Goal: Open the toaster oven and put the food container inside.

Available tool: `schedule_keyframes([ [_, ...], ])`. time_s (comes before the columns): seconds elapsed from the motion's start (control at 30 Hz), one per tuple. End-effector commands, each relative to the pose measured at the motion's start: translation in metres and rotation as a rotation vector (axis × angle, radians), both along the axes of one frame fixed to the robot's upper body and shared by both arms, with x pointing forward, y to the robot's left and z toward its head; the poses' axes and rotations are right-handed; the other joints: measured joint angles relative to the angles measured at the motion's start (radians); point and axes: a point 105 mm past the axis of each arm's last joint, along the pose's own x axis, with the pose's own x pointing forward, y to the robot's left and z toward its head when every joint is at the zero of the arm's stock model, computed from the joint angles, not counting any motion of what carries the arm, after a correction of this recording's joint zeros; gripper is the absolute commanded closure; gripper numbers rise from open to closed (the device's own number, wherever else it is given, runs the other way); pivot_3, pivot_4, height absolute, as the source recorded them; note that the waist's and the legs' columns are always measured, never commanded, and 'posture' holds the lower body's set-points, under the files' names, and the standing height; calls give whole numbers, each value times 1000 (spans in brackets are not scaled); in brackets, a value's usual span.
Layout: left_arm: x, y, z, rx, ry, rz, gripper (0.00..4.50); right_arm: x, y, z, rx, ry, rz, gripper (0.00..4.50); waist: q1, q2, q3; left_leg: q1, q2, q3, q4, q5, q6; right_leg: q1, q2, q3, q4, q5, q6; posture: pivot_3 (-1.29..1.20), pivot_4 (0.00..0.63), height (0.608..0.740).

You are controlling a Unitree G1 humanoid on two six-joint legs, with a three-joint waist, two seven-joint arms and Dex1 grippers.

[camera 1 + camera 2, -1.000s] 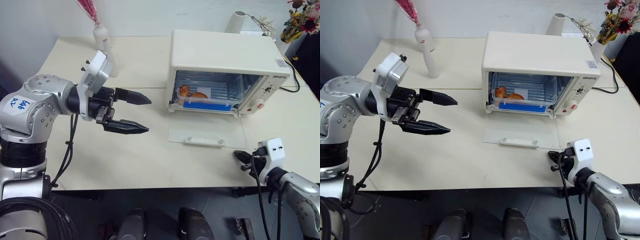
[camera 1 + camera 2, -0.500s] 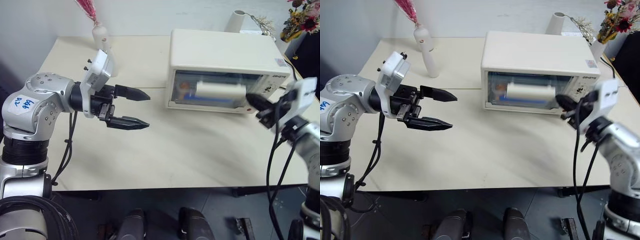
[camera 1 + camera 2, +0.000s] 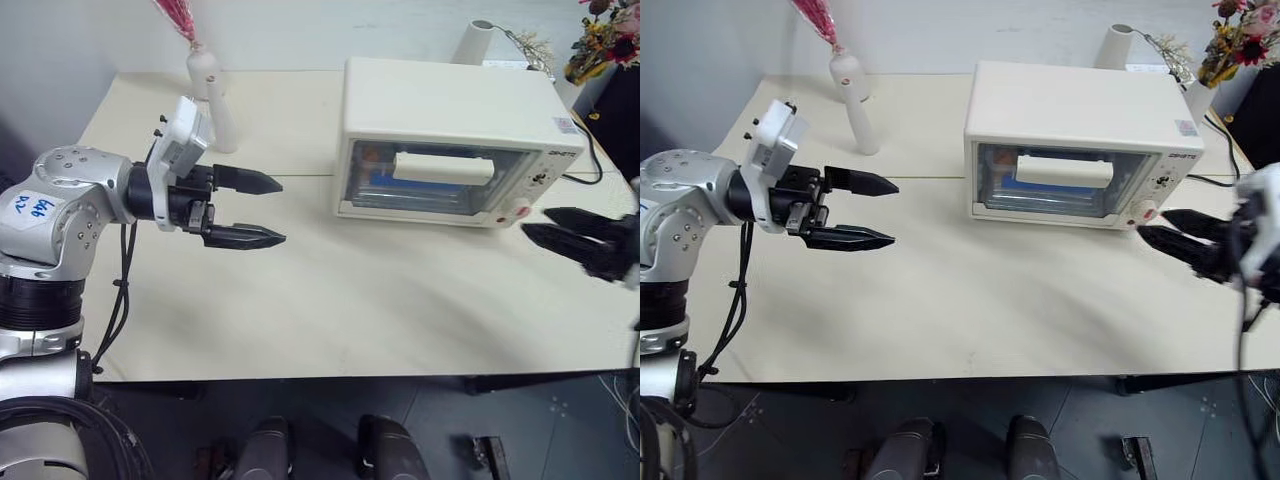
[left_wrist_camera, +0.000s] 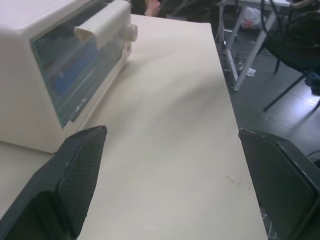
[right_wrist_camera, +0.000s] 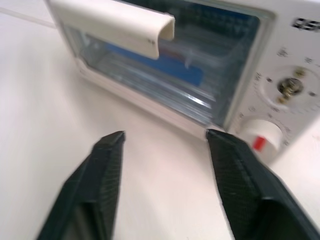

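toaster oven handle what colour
Cream-white, like the toaster oven body; the handle shows best in the right wrist view.

Silver left arm (image 3: pixel 70 200), black textured fingers (image 3: pixel 245 237).

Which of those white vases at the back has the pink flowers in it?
The slim white vase at the table's far left, behind the left gripper; the right corner vase holds mixed flowers.

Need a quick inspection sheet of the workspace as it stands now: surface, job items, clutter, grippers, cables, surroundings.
Surface: cream table, bare in front.
Job's things: toaster oven door shut; food container inside, blue strip visible through glass.
Clutter: white vase with pink stems at back left; flower vase at back right.
Grippers: left gripper open, empty; right gripper open, empty, near the red button.
Cables: black cord behind oven's right.
Surroundings: chairs, table legs on the floor beyond the table.
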Motion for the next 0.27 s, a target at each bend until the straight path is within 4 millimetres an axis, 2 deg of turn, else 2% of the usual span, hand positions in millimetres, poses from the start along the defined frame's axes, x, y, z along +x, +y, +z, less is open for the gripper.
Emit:
schedule_keyframes([
  [0.03, -2, 14, 14, 7, -61, 27, 0, -14, -18, 16, -93, -34, 24, 446, -1, 0, 0, 0, 0, 0, 0, 0, 0, 0, 0, 0, 0, 0, 0, 0, 150, 740],
  [0.07, -2, 18, 16, 11, -64, 35, 0, -17, -22, 18, -109, -31, 33, 143, -2, 0, 0, 0, 0, 1, 0, 0, 0, 0, 0, 1, 0, 0, 0, 0, 150, 740],
  [0.27, -1, 26, 20, 23, -93, 55, 0, -15, -33, 27, -97, -73, 9, 143, -5, 0, 0, 1, 1, 2, 0, 0, 0, 0, 0, 1, 0, 0, 0, 0, 150, 740],
])
